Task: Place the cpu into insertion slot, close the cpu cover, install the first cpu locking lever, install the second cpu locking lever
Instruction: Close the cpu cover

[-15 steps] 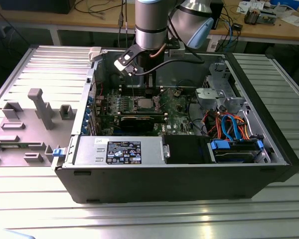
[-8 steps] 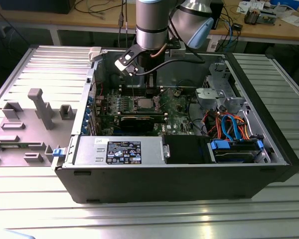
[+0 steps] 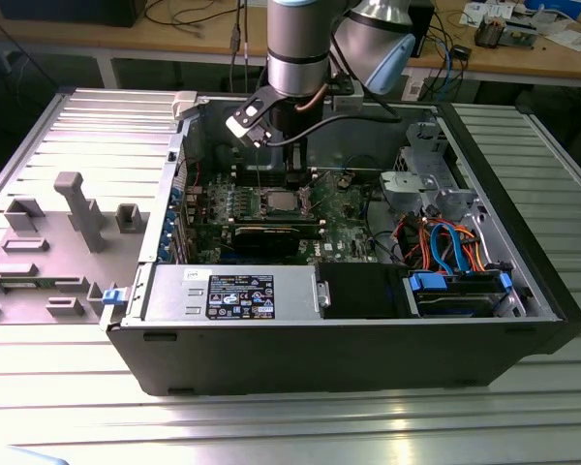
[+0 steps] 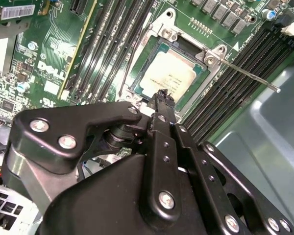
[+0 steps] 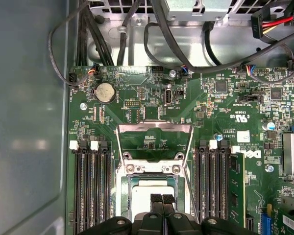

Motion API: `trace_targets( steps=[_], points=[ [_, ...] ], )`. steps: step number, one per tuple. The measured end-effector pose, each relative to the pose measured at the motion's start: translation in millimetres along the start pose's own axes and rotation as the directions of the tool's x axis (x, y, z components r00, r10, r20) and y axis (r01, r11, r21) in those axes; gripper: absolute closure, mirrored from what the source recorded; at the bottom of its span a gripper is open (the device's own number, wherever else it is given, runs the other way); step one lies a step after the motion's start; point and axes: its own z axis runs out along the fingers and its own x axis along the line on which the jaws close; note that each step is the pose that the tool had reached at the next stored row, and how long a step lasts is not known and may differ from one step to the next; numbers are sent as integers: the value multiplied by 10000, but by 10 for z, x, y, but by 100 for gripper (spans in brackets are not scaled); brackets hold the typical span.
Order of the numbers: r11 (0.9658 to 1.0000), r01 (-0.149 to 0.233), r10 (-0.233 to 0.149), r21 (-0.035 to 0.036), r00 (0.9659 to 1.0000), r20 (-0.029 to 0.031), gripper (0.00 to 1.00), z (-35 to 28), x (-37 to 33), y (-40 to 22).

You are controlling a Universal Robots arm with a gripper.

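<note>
Gripper (image 5: 161, 199): fingers pressed together, nothing held between them. In the second wrist view the tips (image 4: 164, 95) sit low over one edge of the chip (image 4: 169, 73); whether they touch it cannot be told. The chip lies flat, seated in the socket (image 5: 152, 168), silver top up. The cover (image 5: 154, 128) is swung open and stands back from the socket, green board showing through its window. One thin locking lever (image 4: 245, 74) juts free from the socket's corner, unlatched. Black memory slots (image 5: 90, 186) flank the socket on both sides. In the exterior view the arm reaches down into the open computer case (image 3: 320, 358).
</note>
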Motion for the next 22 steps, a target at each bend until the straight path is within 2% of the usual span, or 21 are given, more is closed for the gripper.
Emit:
trace_targets(
  steps=[3,14,17,22],
  points=[
    [10000,1,-1,0,10000,-1,89,-57,-1,2],
    [10000,0,0,0,10000,12,89,-62,-1,4],
    [10000,0,0,7,10000,11,89,-61,-1,34],
    [10000,1,-1,7,10000,11,89,-74,-1,36]
  ],
)
